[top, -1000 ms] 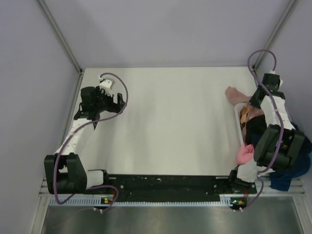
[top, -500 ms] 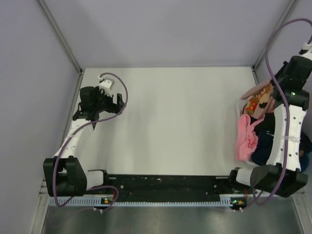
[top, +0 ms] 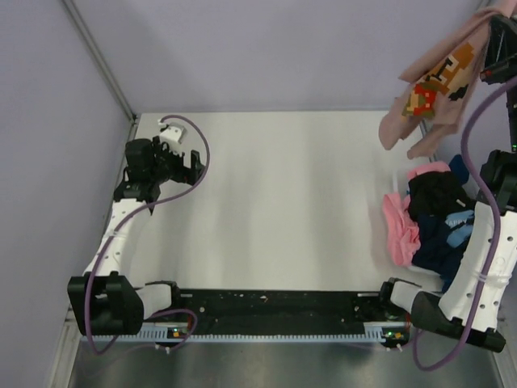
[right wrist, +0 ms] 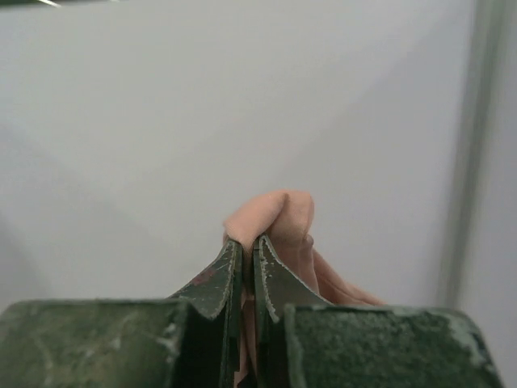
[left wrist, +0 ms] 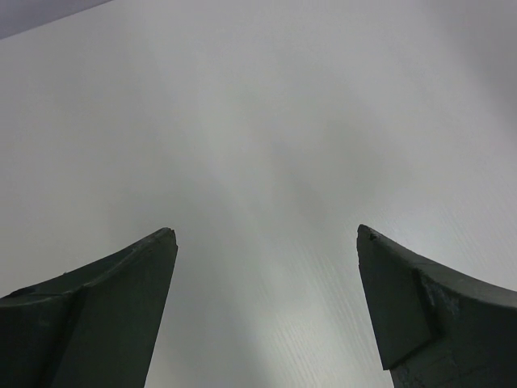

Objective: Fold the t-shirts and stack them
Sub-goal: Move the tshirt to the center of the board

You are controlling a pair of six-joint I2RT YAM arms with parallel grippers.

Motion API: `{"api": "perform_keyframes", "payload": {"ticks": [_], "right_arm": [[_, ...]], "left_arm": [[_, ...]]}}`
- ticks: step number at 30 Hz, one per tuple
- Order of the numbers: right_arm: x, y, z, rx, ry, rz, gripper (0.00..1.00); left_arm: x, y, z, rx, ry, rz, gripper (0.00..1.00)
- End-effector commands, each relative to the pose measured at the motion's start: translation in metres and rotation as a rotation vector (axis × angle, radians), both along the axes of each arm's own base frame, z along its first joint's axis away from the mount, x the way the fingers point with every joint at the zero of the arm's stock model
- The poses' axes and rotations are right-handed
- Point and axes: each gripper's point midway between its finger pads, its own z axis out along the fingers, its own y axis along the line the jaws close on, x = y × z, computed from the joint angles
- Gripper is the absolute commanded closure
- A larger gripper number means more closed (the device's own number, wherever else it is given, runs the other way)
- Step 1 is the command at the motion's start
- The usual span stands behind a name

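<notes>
None looks folded yet: my right gripper [right wrist: 242, 241] pinches the rose shirt [top: 436, 89] aloft, the pile [top: 436, 226] waits, my left gripper [left wrist: 266, 236] hangs spread wide.

Bare table [top: 283, 202] mid-span; t-shirt heap [top: 436, 198] (right edge) and dangling rose-pink shirt [top: 440, 77] as obstacles.

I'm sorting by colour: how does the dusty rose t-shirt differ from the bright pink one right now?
The dusty rose t-shirt hangs in the air, pinched by the right gripper with its fingers shut; the bright pink t-shirt lies crumpled beside the dark shirts. The dusty rose t-shirt is paler and shows a pixel-art figure; the bright pink t-shirt shows no print. Both are unfolded soft cloth.
</notes>
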Motion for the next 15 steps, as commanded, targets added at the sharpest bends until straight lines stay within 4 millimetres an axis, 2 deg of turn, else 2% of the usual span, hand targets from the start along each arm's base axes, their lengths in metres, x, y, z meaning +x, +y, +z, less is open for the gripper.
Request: {"api": "perform_keyframes", "payload": {"ticks": [1,4,6,7,9,11,12,13,15], "right_arm": [[-0.064,0.105,0.058,-0.143,-0.199,0.566,1.00],[-0.050,0.159,0.024,-0.129,-0.072,0.833,1.00],[-0.032,0.207,-0.017,-0.170,0.029,0.908,1.00],[-0.037,0.244,-0.036,-0.201,0.061,1.001,1.00],[-0.035,0.286,-0.069,-0.247,0.128,1.111,1.00],[-0.035,0.315,-0.088,-0.257,0.165,1.202,1.00],[-0.031,0.324,-0.104,-0.269,0.198,1.235,1.00],[-0.024,0.333,-0.123,-0.283,0.230,1.251,1.00],[0.001,0.341,-0.176,-0.314,0.306,1.216,1.00]], "left_arm": [[0.005,0.010,0.032,0.023,-0.065,0.057,0.03],[0.008,0.018,0.047,0.036,-0.032,0.105,0.02],[0.009,0.023,0.060,0.048,-0.015,0.142,0.02],[0.008,0.028,0.066,0.058,-0.009,0.162,0.02],[0.007,0.033,0.079,0.070,-0.027,0.189,0.02],[0.003,0.038,0.084,0.088,-0.040,0.207,0.01],[0.000,0.040,0.088,0.099,-0.049,0.213,0.01],[-0.003,0.042,0.088,0.112,-0.049,0.220,0.01],[-0.011,0.047,0.087,0.141,-0.048,0.229,0.01]]}}
